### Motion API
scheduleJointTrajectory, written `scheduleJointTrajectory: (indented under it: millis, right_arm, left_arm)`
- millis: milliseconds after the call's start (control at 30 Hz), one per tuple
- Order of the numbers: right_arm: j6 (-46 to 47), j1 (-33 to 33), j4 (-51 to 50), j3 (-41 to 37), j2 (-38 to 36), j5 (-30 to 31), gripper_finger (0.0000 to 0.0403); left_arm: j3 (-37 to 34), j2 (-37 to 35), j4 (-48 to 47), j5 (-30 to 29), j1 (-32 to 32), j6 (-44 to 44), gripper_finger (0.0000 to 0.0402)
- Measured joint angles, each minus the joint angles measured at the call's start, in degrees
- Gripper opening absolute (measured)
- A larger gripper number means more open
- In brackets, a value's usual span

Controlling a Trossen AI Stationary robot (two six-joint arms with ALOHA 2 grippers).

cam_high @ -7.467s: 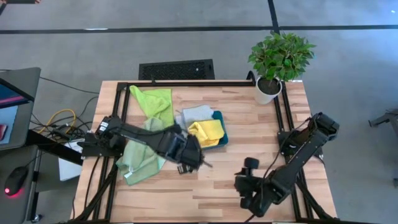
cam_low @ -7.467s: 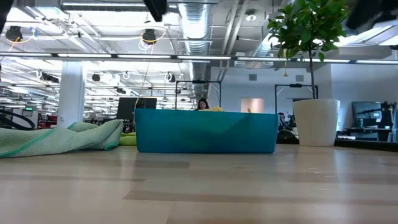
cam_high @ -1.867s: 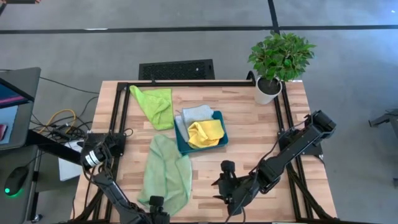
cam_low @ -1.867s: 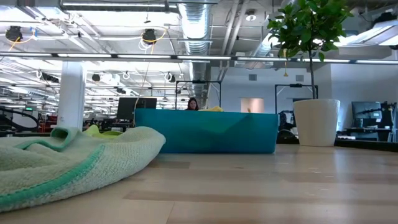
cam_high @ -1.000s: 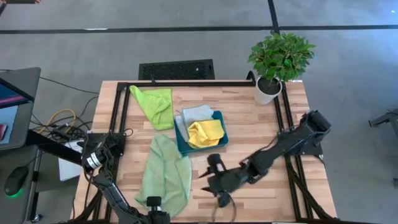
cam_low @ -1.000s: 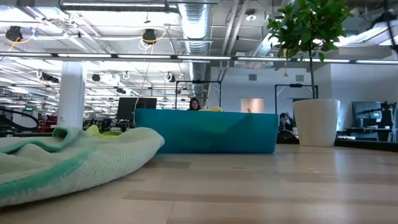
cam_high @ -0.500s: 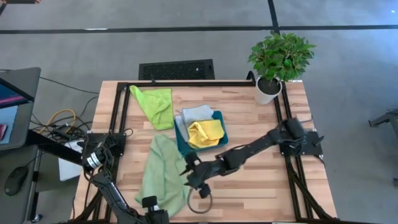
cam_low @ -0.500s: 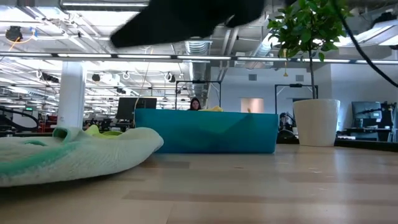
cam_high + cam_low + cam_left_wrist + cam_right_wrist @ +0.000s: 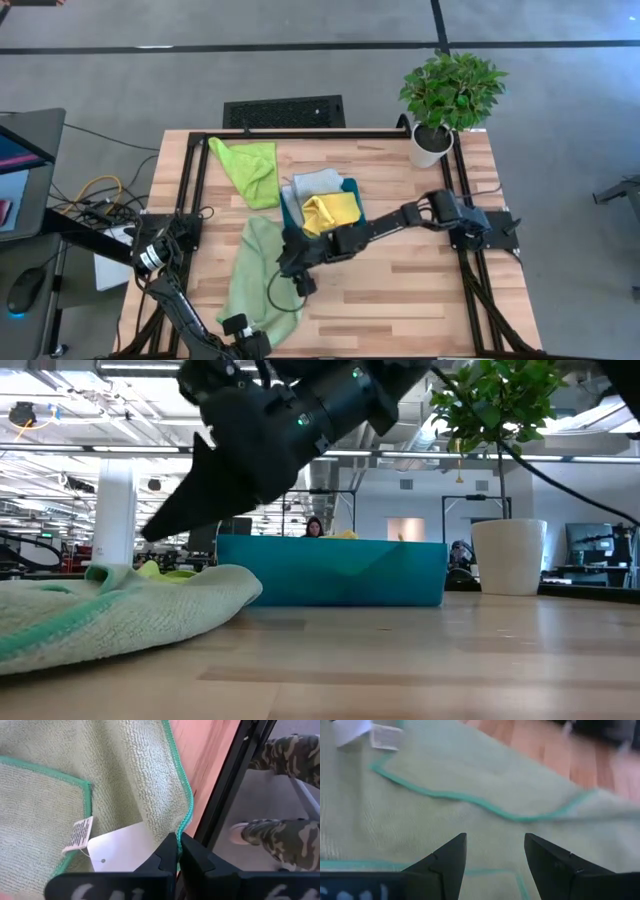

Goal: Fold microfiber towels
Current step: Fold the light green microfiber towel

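Observation:
The pale sage towel (image 9: pixel 265 280) lies crumpled lengthwise on the table's left half, one part folded over itself, with a white tag (image 9: pixel 122 852) near its near end. My left gripper (image 9: pixel 238 325) is shut on that near end, by the table's near edge. My right gripper (image 9: pixel 295 268) reaches across from the right and hangs open just over the towel's right edge (image 9: pixel 485 805), with nothing between its fingers. The lime green towel (image 9: pixel 250 170) lies at the far left. The grey towel (image 9: pixel 315 183) and the yellow towel (image 9: pixel 330 212) lie in the teal tray (image 9: pixel 351 186). My left gripper pinches the towel's teal-hemmed edge (image 9: pixel 186 827) between its two fingers, close to the near corner. It comes from the table's left side, low over the wood. One layer or several, I cannot tell. The towel lies slack on the table beyond the fingers.
A potted plant (image 9: pixel 450 90) stands at the far right corner. A black frame rail (image 9: pixel 235 780) runs along the table's edge beside my left gripper, and a person's legs (image 9: pixel 280 835) stand beyond it. Bare wood (image 9: pixel 420 290) lies to the right of the towel.
My right gripper has swept from the near middle of the table toward the left and far edges. It now hangs over the sage towel's right edge, as open as before.

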Motion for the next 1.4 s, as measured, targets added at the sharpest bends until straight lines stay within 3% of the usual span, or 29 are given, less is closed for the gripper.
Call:
scheduleJointTrajectory:
  millis: [300,1200,1400]
  right_arm:
    - [5.4,-2.6,-8.2,0.6,0.0,-0.6,0.0224]
    - [9.0,-2.4,-14.5,0.8,-0.3,-2.0,0.0223]
    - [7.9,-1.5,-16.8,0.7,-0.1,-2.7,0.0198]
  left_arm:
    - [0.0,0.0,0.0,-0.1,0.0,0.4,0.0]
    - [0.1,-0.1,1.6,-1.5,0.0,-3.1,0.0]
    - [0.1,-0.1,1.6,-2.7,0.0,-5.0,0.0]
